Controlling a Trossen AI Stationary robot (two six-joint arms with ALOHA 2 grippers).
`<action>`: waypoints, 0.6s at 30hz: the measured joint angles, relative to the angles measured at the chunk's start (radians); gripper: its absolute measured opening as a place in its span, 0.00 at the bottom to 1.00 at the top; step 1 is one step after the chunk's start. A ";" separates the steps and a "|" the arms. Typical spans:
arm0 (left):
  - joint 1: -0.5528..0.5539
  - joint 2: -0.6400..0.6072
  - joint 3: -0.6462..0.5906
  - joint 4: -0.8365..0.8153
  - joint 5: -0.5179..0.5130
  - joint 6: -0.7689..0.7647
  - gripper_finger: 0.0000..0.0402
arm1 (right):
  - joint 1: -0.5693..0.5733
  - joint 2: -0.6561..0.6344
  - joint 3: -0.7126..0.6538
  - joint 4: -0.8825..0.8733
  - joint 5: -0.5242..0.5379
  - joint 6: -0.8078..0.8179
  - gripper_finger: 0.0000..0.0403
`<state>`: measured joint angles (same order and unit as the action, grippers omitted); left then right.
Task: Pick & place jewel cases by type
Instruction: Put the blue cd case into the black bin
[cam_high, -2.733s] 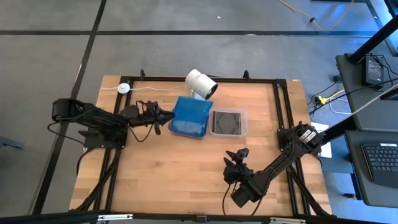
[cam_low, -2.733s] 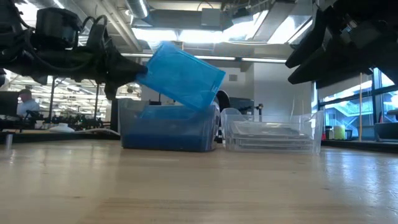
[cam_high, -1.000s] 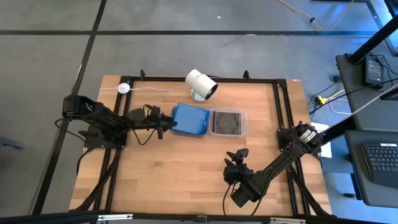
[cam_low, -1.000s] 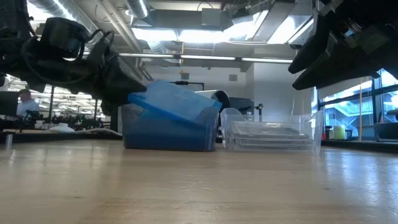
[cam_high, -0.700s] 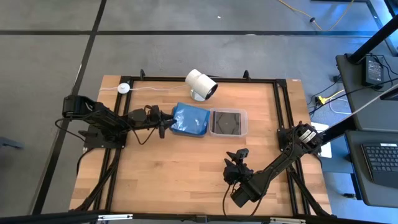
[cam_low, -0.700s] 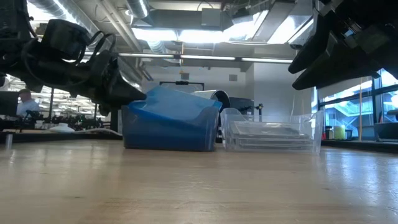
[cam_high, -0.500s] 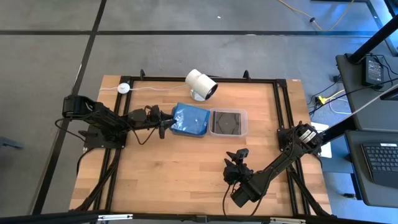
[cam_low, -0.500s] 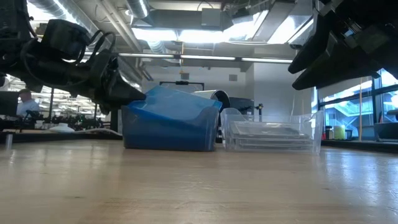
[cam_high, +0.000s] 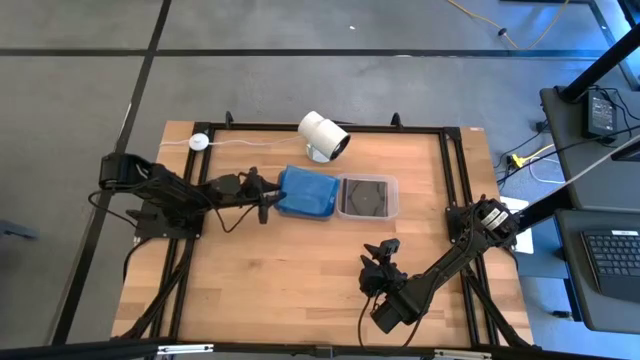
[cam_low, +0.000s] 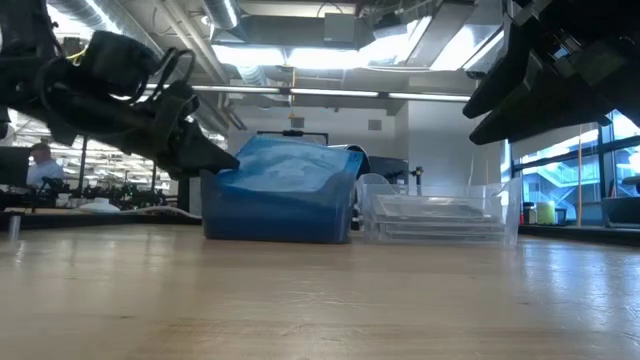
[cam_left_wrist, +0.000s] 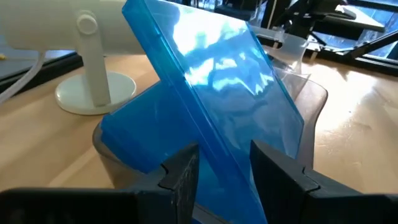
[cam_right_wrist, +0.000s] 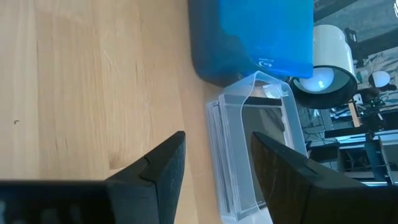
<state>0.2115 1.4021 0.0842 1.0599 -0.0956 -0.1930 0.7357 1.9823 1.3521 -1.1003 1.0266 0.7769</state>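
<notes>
High view: left gripper (cam_high: 268, 198), fingers part open around the tilted blue jewel case (cam_left_wrist: 211, 93), at the blue tub's (cam_high: 305, 195) nine-o'clock rim. Released tilted, it may tip out. Right gripper (cam_high: 378, 262) waits open.

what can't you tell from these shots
- How many cases lie in the blue tub: in the high view the tilted blue jewel case covers them.
- Whether the left gripper pinches that case: in the left wrist view the case's lower edge runs between the fingers, contact unclear.
- How many dark cases sit in the clear tub: stacked, only the top one's face shows.
- The right gripper's finger bases: cut off by the right wrist view's bottom edge.
</notes>
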 joint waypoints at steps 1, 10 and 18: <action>0.000 -0.001 0.013 -0.032 -0.001 -0.006 0.35 | 0.000 0.000 0.000 0.000 0.000 0.000 0.46; 0.031 -0.030 0.137 -0.293 0.069 -0.010 0.34 | 0.000 0.000 0.000 0.002 0.000 0.000 0.46; 0.073 -0.170 0.207 -0.599 0.126 -0.011 0.34 | 0.000 0.000 0.000 0.002 -0.008 0.000 0.46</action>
<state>0.2845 1.2323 0.2912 0.4612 0.0305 -0.2038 0.7359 1.9823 1.3521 -1.0985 1.0183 0.7769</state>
